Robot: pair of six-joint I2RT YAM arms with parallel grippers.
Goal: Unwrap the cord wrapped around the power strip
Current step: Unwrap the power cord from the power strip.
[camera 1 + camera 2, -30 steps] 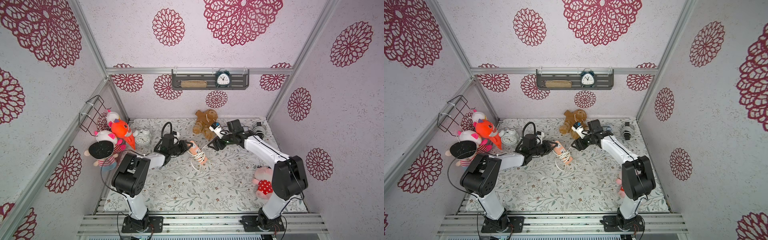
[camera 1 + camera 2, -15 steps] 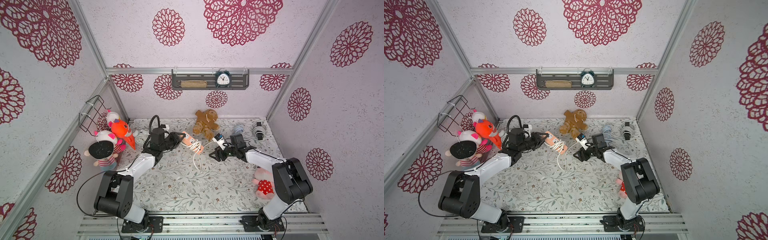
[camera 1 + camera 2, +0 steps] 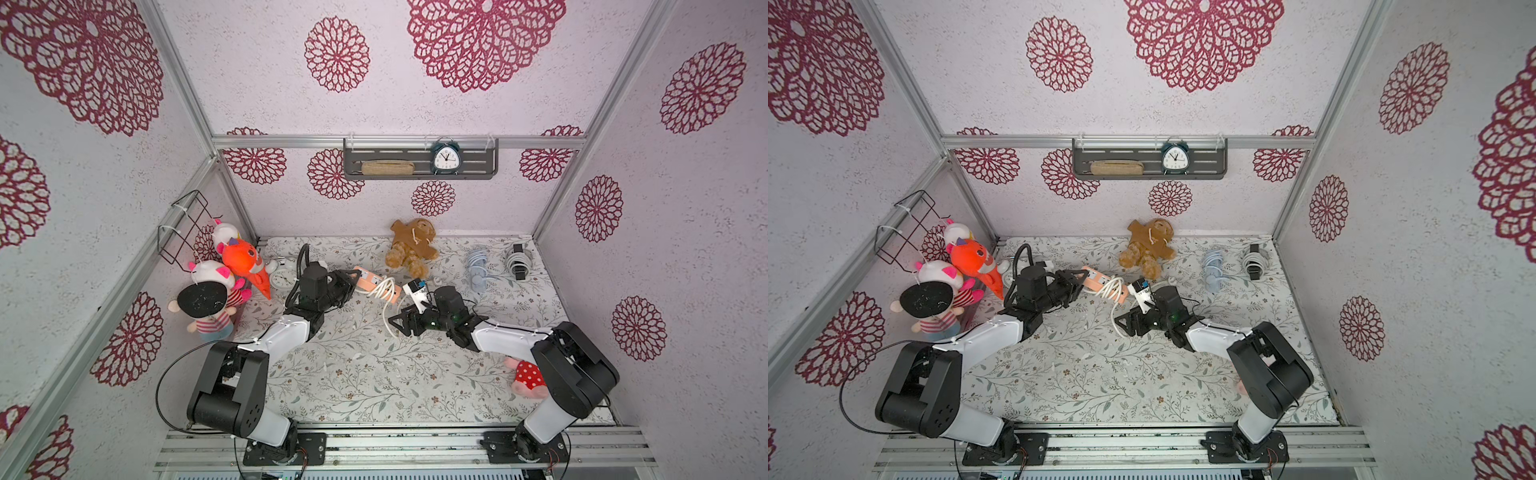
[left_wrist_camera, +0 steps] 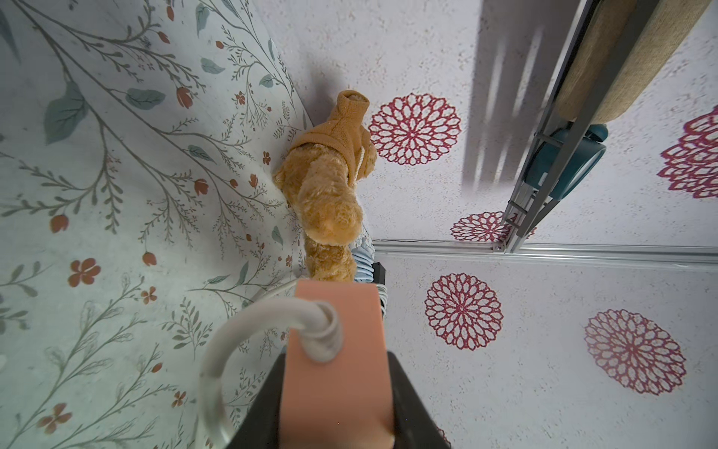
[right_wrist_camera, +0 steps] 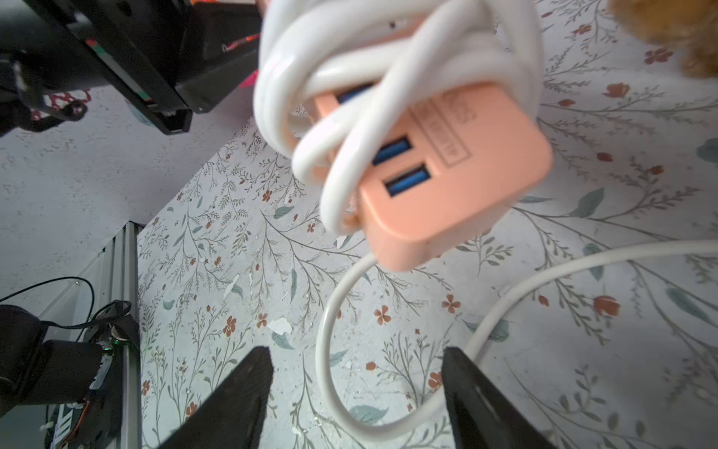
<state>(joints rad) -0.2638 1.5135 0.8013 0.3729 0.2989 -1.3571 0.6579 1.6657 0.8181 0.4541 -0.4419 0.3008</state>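
A peach power strip (image 3: pixel 376 286) (image 3: pixel 1102 282) hangs a little above the floral table, and my left gripper (image 3: pixel 351 276) (image 3: pixel 1079 277) is shut on one end of it. In the left wrist view the power strip (image 4: pixel 334 350) sits between both black fingers (image 4: pixel 264 404), with the white cord (image 4: pixel 268 315) curving off beside them. Several turns of the cord (image 5: pixel 349 77) still circle the power strip (image 5: pixel 458 186). A loose loop (image 5: pixel 326 350) of cord lies on the table. My right gripper (image 3: pixel 395 324) (image 5: pixel 355 373) stands open low over that loop, holding nothing.
A brown teddy (image 3: pixel 411 247) lies at the back, just behind the strip. Plush toys (image 3: pixel 232 270) and a white alarm clock (image 3: pixel 282 274) stand at the left. Two bundled cables (image 3: pixel 478 270) (image 3: pixel 517 259) lie back right. A red-dotted plush (image 3: pixel 525 374) sits by the right arm's base.
My left gripper carried the power strip back and to the left. My right gripper came forward and down toward the table by the loose cord, opening slightly.
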